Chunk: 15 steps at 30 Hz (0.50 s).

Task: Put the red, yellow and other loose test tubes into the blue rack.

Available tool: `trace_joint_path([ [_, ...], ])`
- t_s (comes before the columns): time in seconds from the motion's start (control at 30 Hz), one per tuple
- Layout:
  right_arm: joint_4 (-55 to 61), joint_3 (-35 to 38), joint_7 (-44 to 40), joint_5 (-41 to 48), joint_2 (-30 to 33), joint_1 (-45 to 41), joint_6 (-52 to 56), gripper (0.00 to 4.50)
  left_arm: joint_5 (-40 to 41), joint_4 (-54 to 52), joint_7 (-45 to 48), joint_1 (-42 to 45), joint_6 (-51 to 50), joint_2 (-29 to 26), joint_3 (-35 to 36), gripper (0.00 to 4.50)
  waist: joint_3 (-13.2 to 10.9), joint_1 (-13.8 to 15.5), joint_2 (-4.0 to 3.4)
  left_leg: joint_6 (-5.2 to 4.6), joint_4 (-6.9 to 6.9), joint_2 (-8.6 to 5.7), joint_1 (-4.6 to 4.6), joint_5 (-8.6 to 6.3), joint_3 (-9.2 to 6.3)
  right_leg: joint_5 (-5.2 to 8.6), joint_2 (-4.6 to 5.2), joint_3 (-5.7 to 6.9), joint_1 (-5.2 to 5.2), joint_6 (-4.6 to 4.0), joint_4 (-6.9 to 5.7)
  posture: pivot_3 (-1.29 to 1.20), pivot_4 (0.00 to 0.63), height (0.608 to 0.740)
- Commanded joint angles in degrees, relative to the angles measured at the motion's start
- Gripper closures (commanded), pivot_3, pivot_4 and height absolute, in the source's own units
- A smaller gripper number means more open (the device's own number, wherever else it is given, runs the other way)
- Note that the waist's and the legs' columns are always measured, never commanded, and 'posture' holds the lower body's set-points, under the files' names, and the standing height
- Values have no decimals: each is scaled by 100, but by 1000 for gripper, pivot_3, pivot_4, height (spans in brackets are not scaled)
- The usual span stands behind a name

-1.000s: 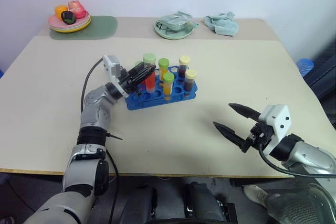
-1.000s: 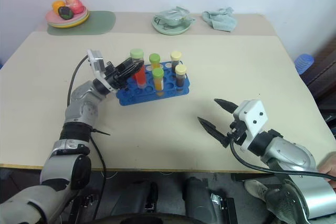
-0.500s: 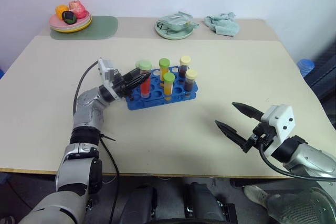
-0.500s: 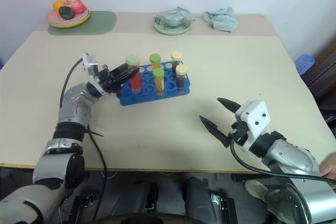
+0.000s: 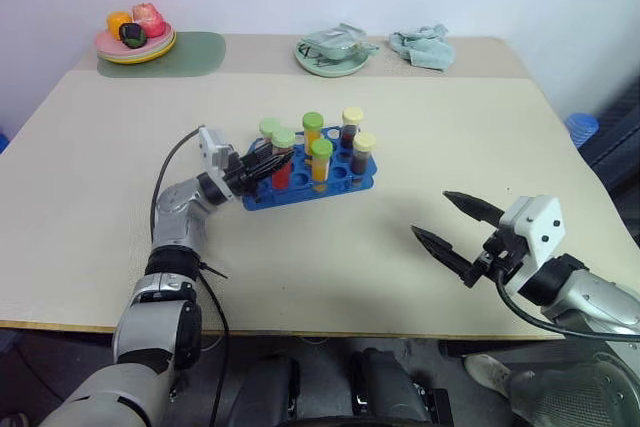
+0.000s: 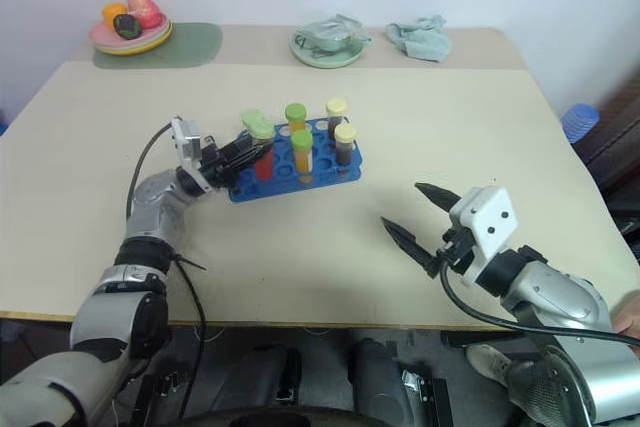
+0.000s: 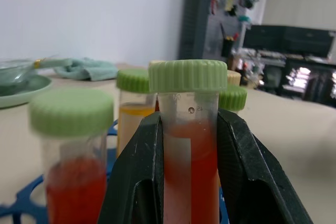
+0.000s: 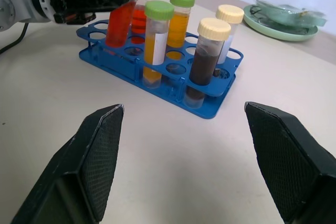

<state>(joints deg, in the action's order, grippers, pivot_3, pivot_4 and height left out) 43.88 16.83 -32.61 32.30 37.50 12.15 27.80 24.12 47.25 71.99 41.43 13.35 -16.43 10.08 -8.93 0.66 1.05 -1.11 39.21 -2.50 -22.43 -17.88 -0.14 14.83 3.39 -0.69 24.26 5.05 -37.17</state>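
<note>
1. Blue rack (image 5: 305,183): stands on the beige table (image 5: 420,137), near its middle; top plate pierced with rows of round holes.
2. Red tube (image 8: 122,17) (green cap): clamped just under the cap between the black fingers (image 7: 135,174) of the left gripper (image 5: 274,161); it leans slightly, its lower end down in a hole at the rack's left end.
3. Second red tube (image 7: 71,174), green cap: seated in the rack just beside the held one.
4. Yellow-orange tubes, two, green caps: one in the front row (image 8: 155,40), one behind it (image 8: 179,18); both upright in holes.
5. Dark maroon tubes, two, yellow caps: one at the rack's front right (image 8: 207,56), one behind it (image 8: 227,27); both upright.
6. Right gripper (image 5: 456,224): jaws spread wide with nothing between them, above the table, well apart from the rack on its right side.
7. Far edge of table: a plate of fruit (image 5: 135,37) on a green mat, a pale green dish (image 5: 334,50), a crumpled cloth (image 5: 422,45).
</note>
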Motion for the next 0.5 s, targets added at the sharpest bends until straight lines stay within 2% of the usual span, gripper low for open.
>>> trace_joint_path([
  [0.03,176,188,-47,53,72,-22,-75,723,-93,155,-60,7,133,52,9,3735,0,2,0,-1,0,0,0,-1,0,0,0,0,0,0,1,0,150,740],
  [0.23,109,209,-139,-15,36,71,-182,723,196,85,151,-75,-41,165,166,3735,0,2,0,-3,1,0,0,-1,0,0,0,0,-1,0,0,0,150,740],
  [0.33,19,214,-218,-64,18,121,-291,723,233,8,195,-124,-73,179,204,2219,0,2,0,-4,2,0,0,-2,0,0,0,0,-1,0,0,0,150,740],
  [0.43,-88,207,-324,-119,0,170,-424,723,111,-174,-169,-216,-23,193,220,791,0,-14,1,-4,1,1,0,-2,0,0,-1,0,0,0,0,0,150,740],
  [0.5,-146,177,-359,-140,-4,160,-482,723,49,-413,-334,-324,43,201,184,791,0,-17,0,-4,1,2,0,-2,0,0,-1,-1,0,0,0,0,150,740],
])
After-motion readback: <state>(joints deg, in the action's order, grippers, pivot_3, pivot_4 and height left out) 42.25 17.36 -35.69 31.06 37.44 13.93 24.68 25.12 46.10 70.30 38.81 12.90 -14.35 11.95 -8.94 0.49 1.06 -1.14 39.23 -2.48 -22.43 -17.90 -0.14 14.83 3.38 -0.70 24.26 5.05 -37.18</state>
